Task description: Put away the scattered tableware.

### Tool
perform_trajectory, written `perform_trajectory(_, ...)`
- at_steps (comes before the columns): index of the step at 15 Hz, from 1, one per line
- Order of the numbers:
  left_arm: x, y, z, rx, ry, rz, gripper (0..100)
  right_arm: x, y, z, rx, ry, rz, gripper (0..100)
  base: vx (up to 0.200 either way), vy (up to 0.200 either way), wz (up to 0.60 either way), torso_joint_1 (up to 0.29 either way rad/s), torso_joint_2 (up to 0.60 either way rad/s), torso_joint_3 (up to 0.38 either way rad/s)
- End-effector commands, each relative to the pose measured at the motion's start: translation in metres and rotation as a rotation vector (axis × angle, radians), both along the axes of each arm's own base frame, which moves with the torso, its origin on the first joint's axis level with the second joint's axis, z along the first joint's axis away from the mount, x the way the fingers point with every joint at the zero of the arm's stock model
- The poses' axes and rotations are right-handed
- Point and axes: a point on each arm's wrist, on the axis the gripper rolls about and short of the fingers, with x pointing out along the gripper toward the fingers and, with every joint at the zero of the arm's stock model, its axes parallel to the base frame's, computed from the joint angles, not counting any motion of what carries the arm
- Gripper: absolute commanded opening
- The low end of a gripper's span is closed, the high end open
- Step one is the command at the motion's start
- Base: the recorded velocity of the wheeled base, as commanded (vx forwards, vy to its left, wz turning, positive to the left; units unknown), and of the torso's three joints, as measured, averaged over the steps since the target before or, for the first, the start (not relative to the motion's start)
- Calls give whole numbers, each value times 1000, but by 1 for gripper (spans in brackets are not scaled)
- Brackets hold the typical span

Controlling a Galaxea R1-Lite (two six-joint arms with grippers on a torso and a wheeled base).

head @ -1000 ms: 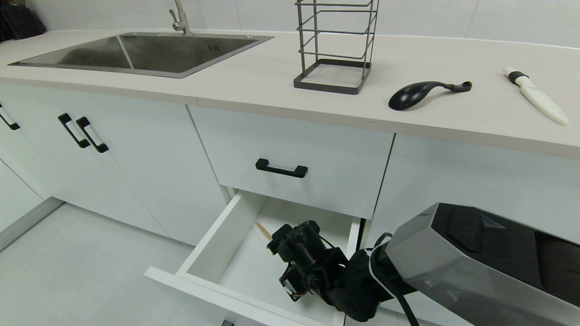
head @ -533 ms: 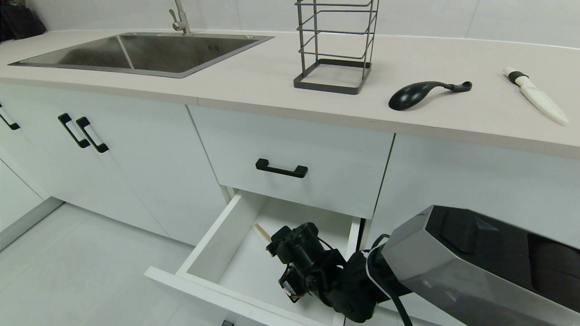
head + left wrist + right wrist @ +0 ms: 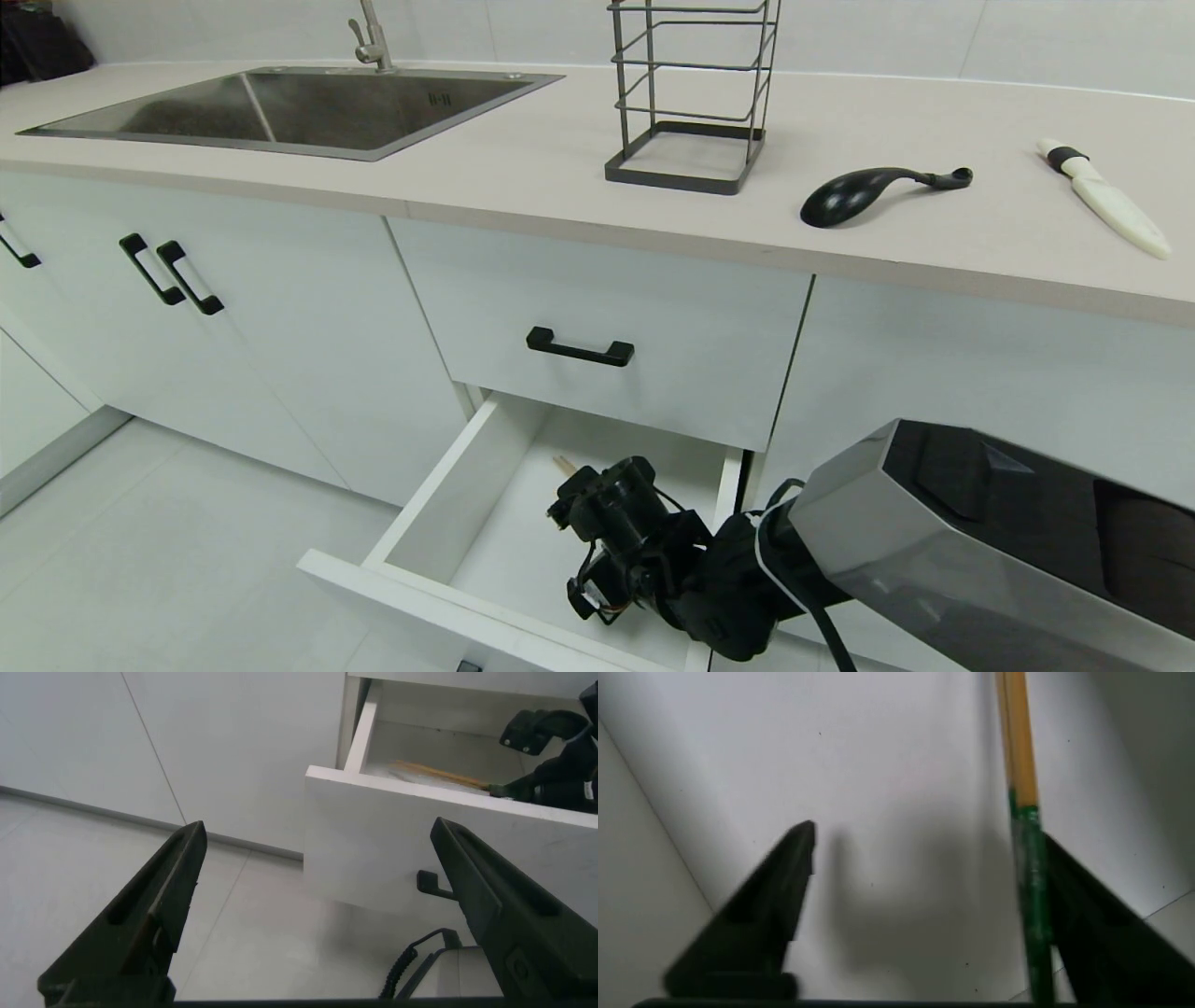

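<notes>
A pair of yellow chopsticks with green ends is in the open lower drawer [image 3: 467, 485]. My right gripper [image 3: 924, 915] hangs inside the drawer, open, and the chopsticks run close along one finger. From the head view the right gripper [image 3: 583, 495] sits mid-drawer with the chopstick tips [image 3: 563, 463] peeking out behind it. On the counter lie a black spoon [image 3: 854, 194] and a white knife [image 3: 1106, 198]. My left gripper [image 3: 327, 905] is open and empty, well above the floor, facing the drawer front [image 3: 448, 849].
A wire rack [image 3: 691, 93] stands on the counter left of the spoon. The sink [image 3: 299, 103] is at the far left. A closed drawer with a black handle [image 3: 579, 352] overhangs the open one. Tiled floor lies to the left of the drawer.
My right gripper has turned slightly inside the drawer. The chopstick tips beside it now show shorter and a little further right.
</notes>
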Motion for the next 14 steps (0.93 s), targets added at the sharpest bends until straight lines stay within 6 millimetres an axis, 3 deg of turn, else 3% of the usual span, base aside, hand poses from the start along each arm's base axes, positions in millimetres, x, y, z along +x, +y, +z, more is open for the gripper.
perform_trajectory(1, 0, 0, 0, 0, 0, 0, 100, -1, 1, 8, 14, -8, 1, 100, 0, 0, 0, 0, 0, 0)
perform_trajectory(5, 0, 0, 0, 0, 0, 0, 100, -2, 4, 26, 48, -32, 7, 100, 0, 0, 0, 0, 0, 0)
perform_trajectory(14, 0, 0, 0, 0, 0, 0, 100, -26, 12, 87, 152, -96, 57, 100, 0, 0, 0, 0, 0, 0)
